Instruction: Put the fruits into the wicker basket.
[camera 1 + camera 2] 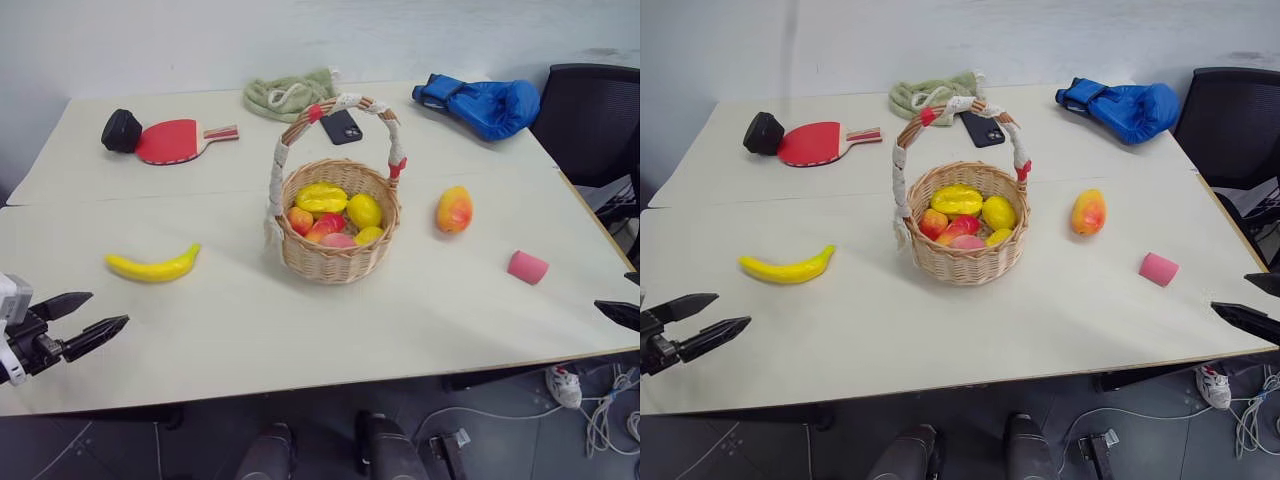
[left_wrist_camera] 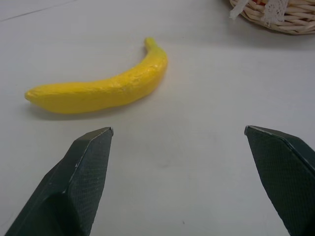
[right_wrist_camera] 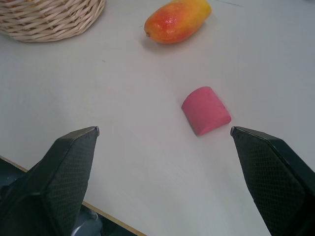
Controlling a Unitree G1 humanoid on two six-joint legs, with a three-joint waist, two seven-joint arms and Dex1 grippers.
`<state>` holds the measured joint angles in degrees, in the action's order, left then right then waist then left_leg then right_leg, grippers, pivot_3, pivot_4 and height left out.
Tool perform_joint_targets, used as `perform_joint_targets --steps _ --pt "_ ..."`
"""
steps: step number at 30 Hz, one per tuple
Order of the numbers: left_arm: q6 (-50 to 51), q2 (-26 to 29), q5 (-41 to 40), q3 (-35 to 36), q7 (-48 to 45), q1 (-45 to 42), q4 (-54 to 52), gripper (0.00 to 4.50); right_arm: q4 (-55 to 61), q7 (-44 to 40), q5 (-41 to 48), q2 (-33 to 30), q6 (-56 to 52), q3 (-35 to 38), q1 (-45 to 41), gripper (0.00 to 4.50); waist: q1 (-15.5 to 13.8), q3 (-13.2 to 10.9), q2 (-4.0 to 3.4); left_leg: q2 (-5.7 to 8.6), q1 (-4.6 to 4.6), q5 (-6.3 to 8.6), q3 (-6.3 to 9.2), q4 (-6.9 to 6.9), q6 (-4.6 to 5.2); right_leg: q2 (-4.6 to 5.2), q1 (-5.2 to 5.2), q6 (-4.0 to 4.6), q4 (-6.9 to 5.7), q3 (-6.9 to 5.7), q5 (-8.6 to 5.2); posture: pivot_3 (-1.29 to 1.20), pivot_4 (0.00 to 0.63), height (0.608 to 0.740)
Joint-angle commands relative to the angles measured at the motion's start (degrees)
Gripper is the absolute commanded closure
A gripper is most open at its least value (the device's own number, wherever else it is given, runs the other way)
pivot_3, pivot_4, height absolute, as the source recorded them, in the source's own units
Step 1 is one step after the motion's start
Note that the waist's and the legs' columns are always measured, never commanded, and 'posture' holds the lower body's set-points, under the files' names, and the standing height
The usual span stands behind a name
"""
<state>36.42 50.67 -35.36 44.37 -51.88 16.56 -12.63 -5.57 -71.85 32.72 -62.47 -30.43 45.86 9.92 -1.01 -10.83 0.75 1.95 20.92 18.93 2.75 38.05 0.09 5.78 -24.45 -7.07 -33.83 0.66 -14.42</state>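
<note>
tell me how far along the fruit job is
Done: several small yellow and red fruits already sit in the wicker basket. In hand: nothing; the left gripper and right gripper are both open and empty near the table's front edge. Left: the banana on the basket's left and the mango on its right both lie on the table.

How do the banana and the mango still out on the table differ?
The banana is long, curved and plain yellow; the mango is short, egg-shaped and orange-red fading to yellow. The banana lies on the robot's left of the wicker basket, ahead of the left tool; the mango lies on its right, beyond the pink cylinder. Both rest on the table, outside the basket.
</note>
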Motion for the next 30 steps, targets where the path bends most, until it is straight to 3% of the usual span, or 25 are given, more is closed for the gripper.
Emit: perform_joint_targets --steps 1,17,25,30 --pt "0.9 0.1 -0.1 0.4 0.8 0.6 -2.5 0.00 -1.0 0.1 -0.4 -0.6 1.2 0.7 -0.9 0.03 0.0 0.0 0.00 0.00 0.00 0.00 0.00 0.00 0.00 0.00 0.00 0.00 0.00 0.00 0.00 0.00 0.150 0.740" --pt "0.9 -0.1 -0.1 -0.9 1.2 -0.4 -3.3 0.00 -1.1 1.2 -2.0 -0.2 2.9 0.0 -1.5 0.03 0.2 0.0 -0.01 -0.01 -0.01 0.00 -0.03 0.00 -0.01 -0.10 -0.01 0.01 -0.01 0.01 0.00 0.00 0.150 0.740" --pt "2.0 0.7 -1.6 -4.4 0.5 -3.3 -5.0 0.00 -1.0 3.8 -3.4 0.4 4.7 -0.4 -2.5 0.03 0.4 0.0 -0.01 0.00 -0.01 0.00 -0.03 0.00 -0.01 -0.12 0.00 0.00 -0.03 0.01 0.01 0.00 0.150 0.740" --pt "6.2 2.8 -7.5 -10.3 -2.3 -9.5 -10.5 0.00 2.1 6.6 -4.9 1.6 6.3 -5.5 -4.2 0.03 0.4 0.0 0.00 0.00 -0.01 -0.01 -0.03 0.04 -0.01 -0.12 0.00 -0.02 -0.06 0.01 0.03 0.00 0.150 0.740"
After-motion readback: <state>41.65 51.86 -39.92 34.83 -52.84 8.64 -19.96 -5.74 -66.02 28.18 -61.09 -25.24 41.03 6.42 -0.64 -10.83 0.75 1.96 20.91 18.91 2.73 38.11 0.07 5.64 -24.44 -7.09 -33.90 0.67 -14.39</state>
